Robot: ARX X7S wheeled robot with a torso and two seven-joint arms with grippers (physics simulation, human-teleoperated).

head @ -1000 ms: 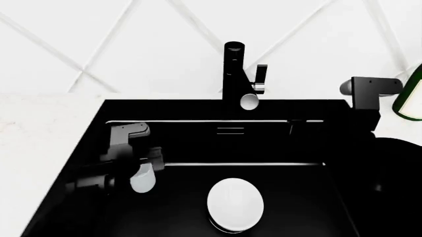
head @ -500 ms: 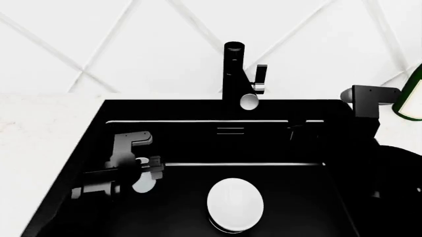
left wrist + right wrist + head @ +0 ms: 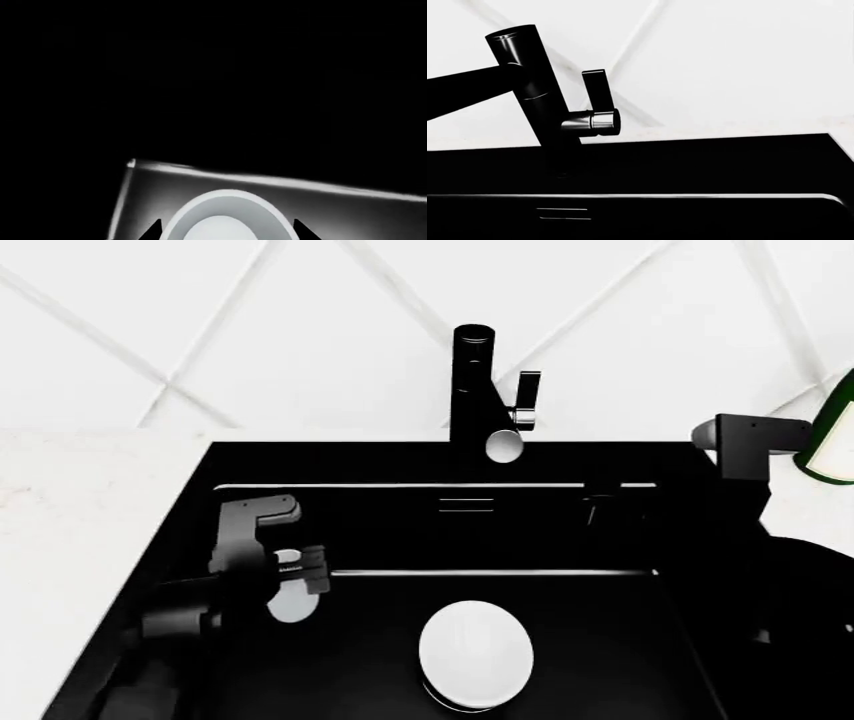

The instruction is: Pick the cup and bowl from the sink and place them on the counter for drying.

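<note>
The white cup (image 3: 291, 604) lies at the left of the black sink (image 3: 601, 640), partly hidden behind my left gripper (image 3: 296, 575). In the left wrist view the cup's round mouth (image 3: 227, 220) sits between the two black fingertips (image 3: 155, 231) of the left gripper (image 3: 227, 232), which straddle it with a thin gap on one side. The white bowl (image 3: 477, 650) rests dome-up in the middle of the sink floor. My right gripper (image 3: 599, 502) hangs dark against the sink's back wall; its jaws do not show in the right wrist view.
The tall black faucet (image 3: 474, 380) stands behind the sink and shows in the right wrist view (image 3: 534, 95). White counter (image 3: 80, 500) lies left of the sink. A green wine bottle (image 3: 835, 440) stands at the right edge by the right arm.
The left gripper shifted a little, down and then back up, staying around the cup. The right arm edged slightly lower. The cup has risen slightly with the left gripper; the bowl has not moved.
</note>
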